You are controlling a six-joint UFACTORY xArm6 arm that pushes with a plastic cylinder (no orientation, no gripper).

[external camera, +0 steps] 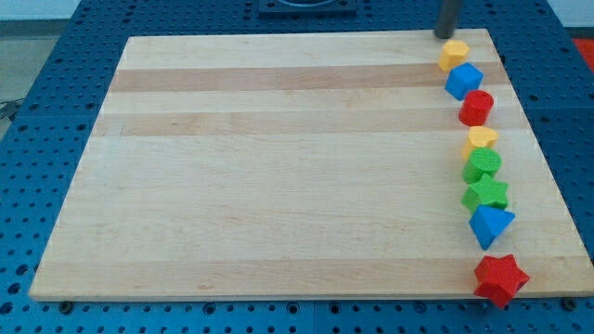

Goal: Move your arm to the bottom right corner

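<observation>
My tip [445, 35] touches the board at the view's top right, just above and left of a yellow block [454, 53]. Below it a column of blocks runs down the right side: a blue cube [464, 81], a red cylinder [476, 108], a yellow heart [482, 139], a green round block [483, 165], a green star [487, 194], a blue triangle [489, 225] and a red star [500, 278] at the bottom right corner.
The wooden board [278, 167] lies on a blue perforated table [37, 93]. The red star sits at the board's bottom edge, partly over it.
</observation>
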